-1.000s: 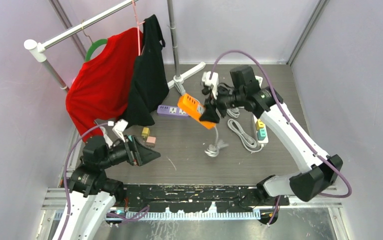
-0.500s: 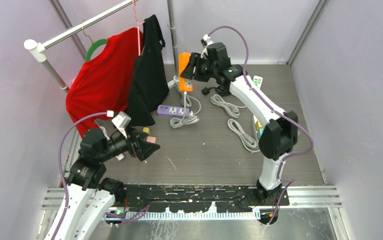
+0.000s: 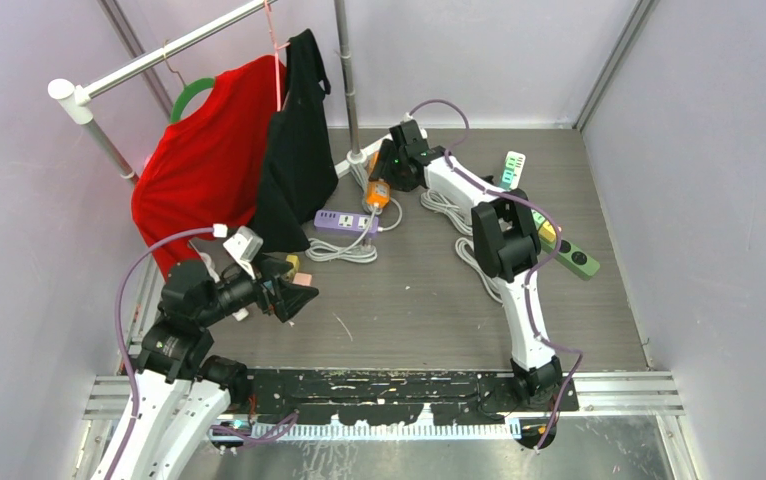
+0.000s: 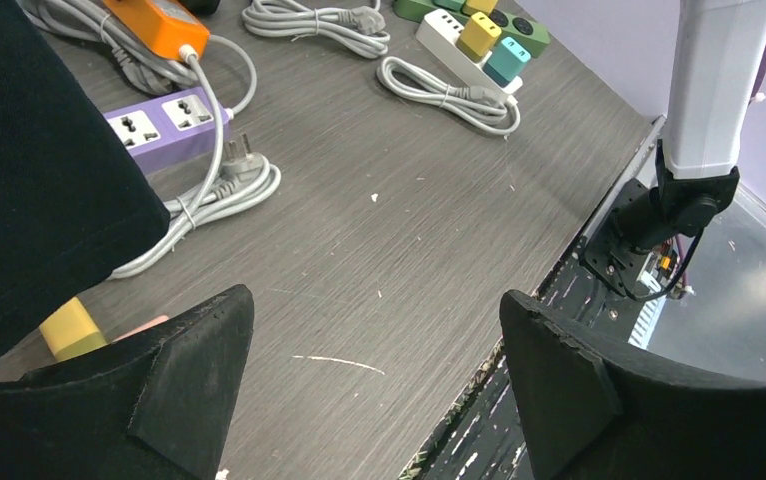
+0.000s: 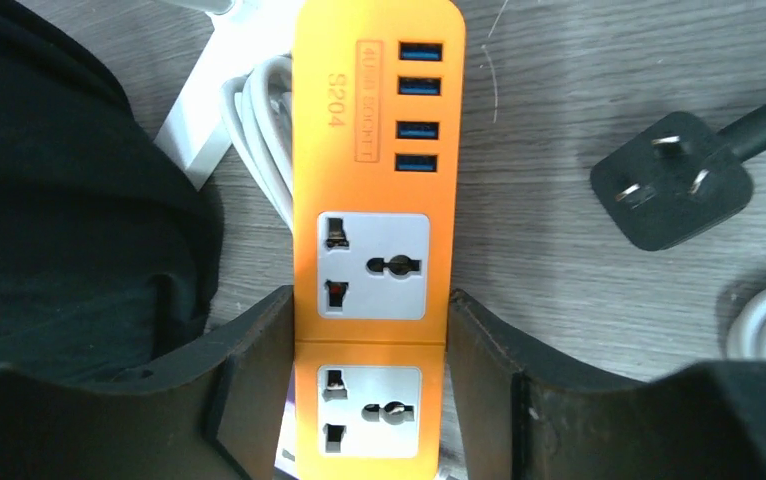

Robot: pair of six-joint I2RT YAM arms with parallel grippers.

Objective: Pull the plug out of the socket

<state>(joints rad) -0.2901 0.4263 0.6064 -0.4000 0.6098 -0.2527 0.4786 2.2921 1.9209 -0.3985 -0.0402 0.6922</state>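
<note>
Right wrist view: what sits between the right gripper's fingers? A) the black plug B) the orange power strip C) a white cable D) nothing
B: the orange power strip sits gripped between the two black fingers of the right gripper, while the black plug lies apart, untouched.

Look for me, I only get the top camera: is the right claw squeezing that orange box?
Observer: Yes. The right wrist camera shows the right gripper with a finger against each side of the orange power strip.
Operator: Is anything plugged into it?
Observer: No, both sockets are empty; a black plug lies loose beside it.
Operator: Which strip has plugs in?
Observer: The white strip, on the left wrist camera: a yellow plug and a teal plug.
</note>
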